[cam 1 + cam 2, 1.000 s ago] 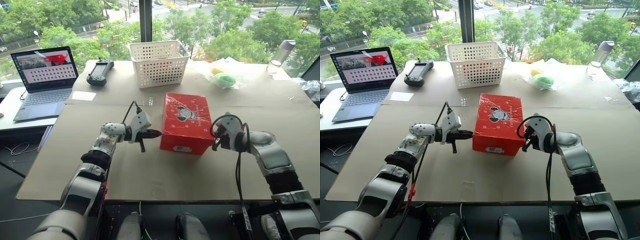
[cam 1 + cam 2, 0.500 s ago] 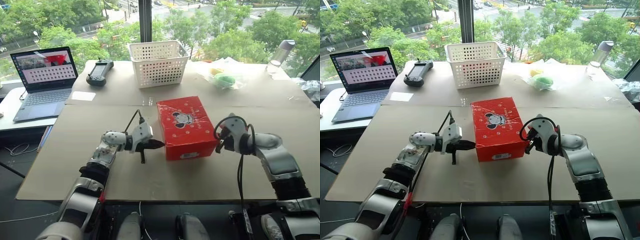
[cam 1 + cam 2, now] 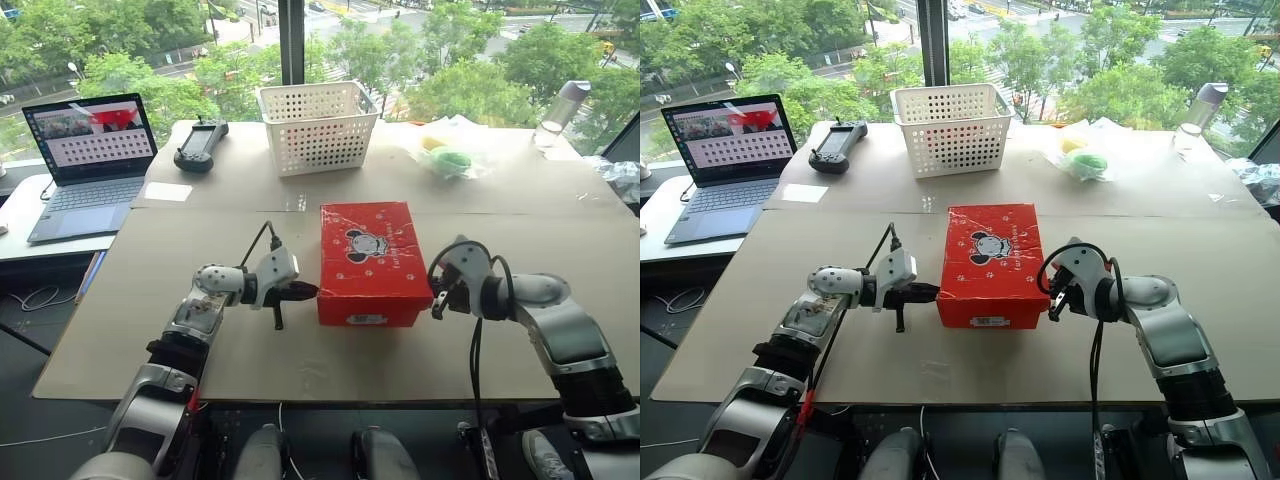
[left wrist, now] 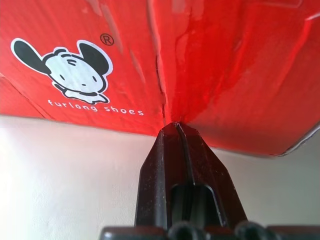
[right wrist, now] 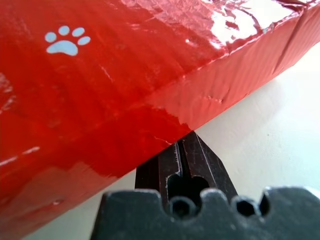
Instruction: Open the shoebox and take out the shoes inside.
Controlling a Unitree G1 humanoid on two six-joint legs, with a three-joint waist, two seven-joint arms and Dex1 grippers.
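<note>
The red shoebox (image 3: 366, 260) lies closed on the cardboard-covered table, mouse print on its lid, white barcode label on the near end. My left gripper (image 3: 312, 291) is shut, its tip against the box's left side; in the left wrist view the shut fingers (image 4: 176, 150) meet the red wall (image 4: 210, 75) below the lid edge. My right gripper (image 3: 1048, 300) is shut too, pressed to the box's right side, with its tip under the red edge (image 5: 150, 100) in the right wrist view. The shoes are hidden.
A white perforated basket (image 3: 317, 125) stands behind the box. At the far left are a black controller (image 3: 198, 146), a laptop (image 3: 88, 160) and a white card (image 3: 167, 191). A clear bag with green and yellow items (image 3: 448, 150) and a bottle (image 3: 562, 110) sit at the far right.
The box has slid toward the table's near edge and turned square to me, held between both shut grippers, which drew back with it.
</note>
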